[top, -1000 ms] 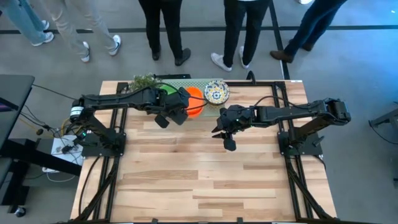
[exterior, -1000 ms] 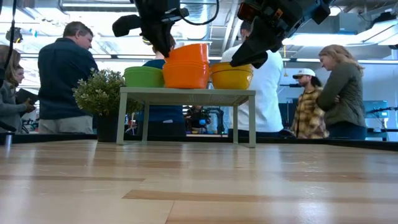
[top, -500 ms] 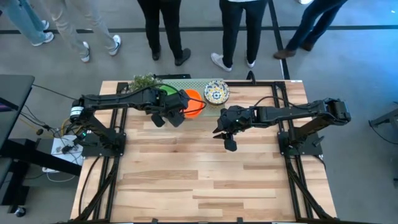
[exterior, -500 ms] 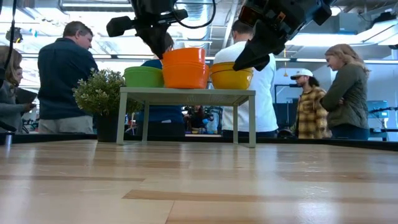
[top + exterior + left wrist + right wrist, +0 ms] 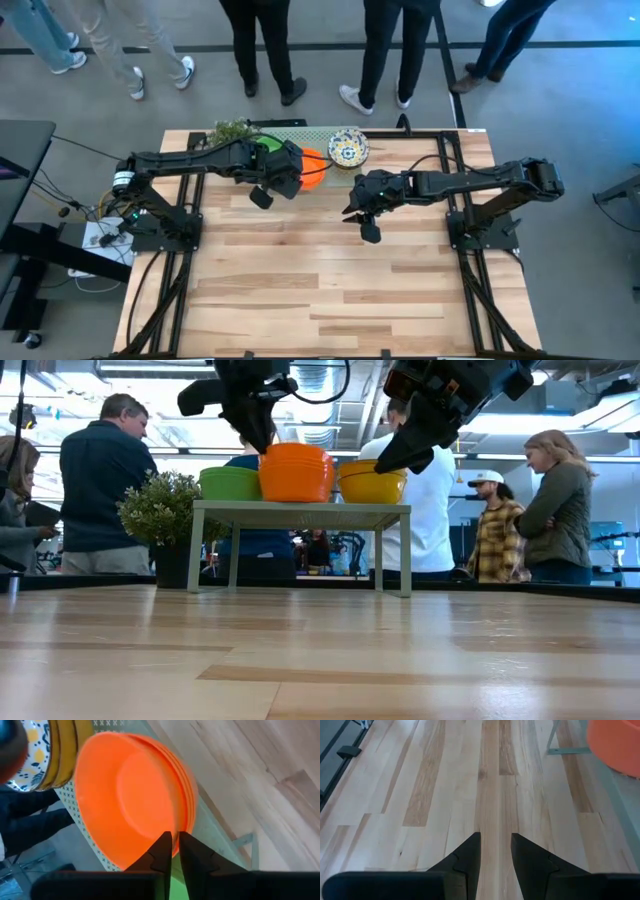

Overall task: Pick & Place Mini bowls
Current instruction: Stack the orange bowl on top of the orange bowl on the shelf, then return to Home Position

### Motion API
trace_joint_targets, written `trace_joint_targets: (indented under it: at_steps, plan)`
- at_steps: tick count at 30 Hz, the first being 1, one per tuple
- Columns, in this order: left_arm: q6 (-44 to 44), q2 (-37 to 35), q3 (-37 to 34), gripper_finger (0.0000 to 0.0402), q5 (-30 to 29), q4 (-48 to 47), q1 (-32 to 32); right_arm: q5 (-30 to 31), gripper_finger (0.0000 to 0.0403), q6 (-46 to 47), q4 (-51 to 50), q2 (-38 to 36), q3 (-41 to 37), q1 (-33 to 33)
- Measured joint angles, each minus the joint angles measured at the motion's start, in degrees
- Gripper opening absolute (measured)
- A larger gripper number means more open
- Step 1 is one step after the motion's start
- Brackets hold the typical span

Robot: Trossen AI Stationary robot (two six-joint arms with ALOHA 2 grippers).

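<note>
On the pale green stand [image 5: 300, 510] at the table's far edge sit a green bowl [image 5: 231, 482], a stack of orange bowls [image 5: 296, 472] [image 5: 314, 162] and a floral-patterned bowl [image 5: 348, 148] with a yellow outside [image 5: 372, 482]. My left gripper [image 5: 176, 840] [image 5: 262, 435] hangs over the orange stack's left rim with a narrow gap between its fingers. Nearer than the stand, my right gripper [image 5: 496, 837] [image 5: 349, 211] hovers open over bare wood. My left gripper's fingers stand on either side of the top orange bowl's rim [image 5: 178, 828], one inside and one outside, slanting down from above. Whether they touch the rim I cannot tell. The bowl sits level, nested in the orange stack.
A small bushy plant [image 5: 160, 505] stands at the stand's left end. Several people stand just beyond the table's far edge. The wooden table [image 5: 320, 290] stretches bare toward its near edge.
The top orange bowl was tilted and raised above the stack; it has come down and now sits level, nested in the stack. My left gripper has rolled a little at the bowl's rim.
</note>
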Motion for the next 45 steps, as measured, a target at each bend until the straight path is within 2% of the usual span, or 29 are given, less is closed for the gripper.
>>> trace_joint_targets:
  at_steps: [11,19,23,27,31,38,45]
  plan:
    - [-0.4,0.0,0.0,0.0110,0.1,3.2,-0.5,0.0,0.0103,0.0,0.0,0.0,0.0,0.0]
    - [-5.3,-3.1,0.0,0.0136,-0.5,6.4,-7.3,0.0,0.0103,0.0,0.0,0.0,0.0,0.0]
    - [-16.5,-7.8,0.0,0.0133,-0.5,7.3,-10.7,0.0,0.0103,0.0,0.0,0.0,0.0,0.0]
    - [-38.5,-13.4,0.0,0.0125,-0.5,7.3,-12.8,0.0,0.0103,0.0,-0.1,0.0,0.0,0.0]
    - [-52.7,-19.7,-1.6,0.0116,-0.5,7.4,-14.8,0.0,0.0103,0.0,0.0,0.0,0.0,0.0]
    - [-61.9,-30.7,-11.8,0.0109,-0.6,9.7,-18.2,0.0,0.0103,5.2,0.4,-0.2,0.0,-0.1]
    - [-63.7,-39.8,-32.5,0.0108,-2.2,29.5,-20.6,-1.3,0.0103,7.5,1.9,-4.2,0.0,-0.9]
